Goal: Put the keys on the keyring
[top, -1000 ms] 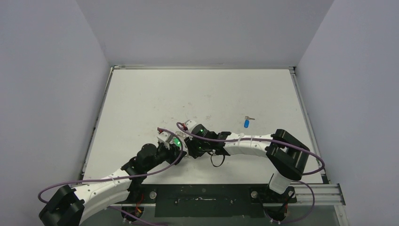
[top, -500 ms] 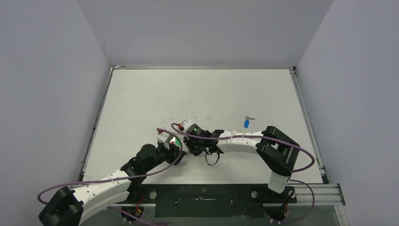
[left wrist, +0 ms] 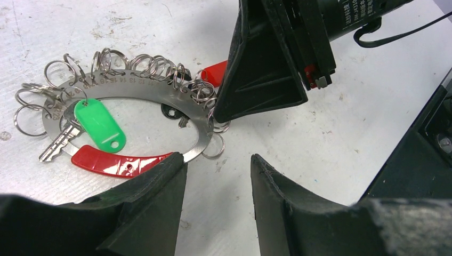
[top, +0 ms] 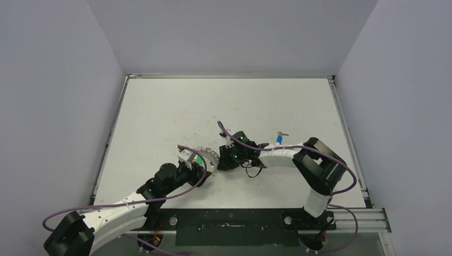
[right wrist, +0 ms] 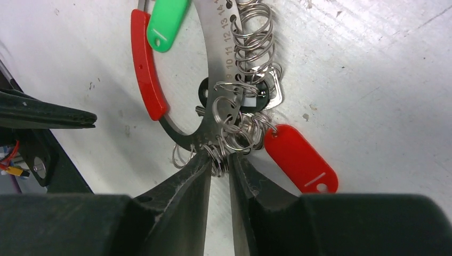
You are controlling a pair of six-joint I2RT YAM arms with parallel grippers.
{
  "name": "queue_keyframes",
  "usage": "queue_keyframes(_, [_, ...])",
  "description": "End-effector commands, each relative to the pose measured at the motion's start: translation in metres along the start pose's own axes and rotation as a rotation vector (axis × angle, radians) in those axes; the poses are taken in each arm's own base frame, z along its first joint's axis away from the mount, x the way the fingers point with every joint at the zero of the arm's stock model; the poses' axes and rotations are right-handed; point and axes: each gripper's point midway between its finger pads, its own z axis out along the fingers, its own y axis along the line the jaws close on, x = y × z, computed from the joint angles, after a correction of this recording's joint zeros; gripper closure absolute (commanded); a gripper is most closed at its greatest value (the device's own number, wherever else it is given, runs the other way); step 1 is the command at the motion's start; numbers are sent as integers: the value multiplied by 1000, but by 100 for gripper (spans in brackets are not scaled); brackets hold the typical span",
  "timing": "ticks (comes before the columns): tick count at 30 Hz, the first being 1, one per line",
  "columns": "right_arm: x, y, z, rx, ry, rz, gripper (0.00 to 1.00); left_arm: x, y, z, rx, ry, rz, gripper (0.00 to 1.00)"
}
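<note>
My right tool (right wrist: 219, 164) was nearly closed, its tips pinching a bunch of the small split rings (right wrist: 250, 42) that hang from the keyring (right wrist: 218, 64). The keyring is a flat numbered steel oval, and it lay on the tabletop (right wrist: 373, 80).

My left tool (left wrist: 217, 160) stood wide at the keyring's near edge with only bare tabletop between its fingers. One finger (left wrist: 160, 181) lay over the end of the keyring's red curved section (left wrist: 112, 162); I could not tell whether it pressed on it.

The green key (left wrist: 99, 125) lay with its head inside the keyring's oval and its blade crossing the steel band. I could not tell whether it was threaded on a ring. A red tag (right wrist: 301, 157) lay just outside the keyring, beside the pinched rings.

The blue key (top: 279, 140) lay on the tabletop well apart from the keyring, to its right and a little farther back.
</note>
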Motion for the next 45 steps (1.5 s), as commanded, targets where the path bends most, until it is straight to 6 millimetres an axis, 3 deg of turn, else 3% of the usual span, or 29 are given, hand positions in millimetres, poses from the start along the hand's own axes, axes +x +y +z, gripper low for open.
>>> queue_keyframes(1, [-24, 18, -16, -38, -85, -26, 77, -7, -4, 1, 12, -26, 6, 54])
queue_keyframes(14, [-29, 15, -39, 24, -116, -85, 71, -6, -4, 1, 12, -20, 6, 54])
queue_keyframes(21, [-29, 30, -27, 9, -94, -122, 73, -7, -5, 3, 15, -17, 3, 54])
queue_keyframes(26, [-31, 15, -18, 90, -87, -115, 73, -7, -4, 2, 13, -19, -2, 54])
queue_keyframes(32, [-16, -1, -13, 213, -5, -160, 72, -8, -5, 1, 13, -26, -1, 54])
queue_keyframes(35, [-6, 9, -4, 195, 41, -194, 72, -8, -4, 0, 12, -27, 0, 54])
queue_keyframes(39, [1, 48, 4, 24, 52, -221, 73, -9, -4, 0, 11, -28, 1, 52])
queue_keyframes(42, [-13, 75, -3, -93, -24, -229, 73, -11, -3, 0, 0, -34, -4, 48])
queue_keyframes(45, [-26, 80, -18, -99, -88, -246, 73, -15, 1, -2, -32, -40, -17, 45])
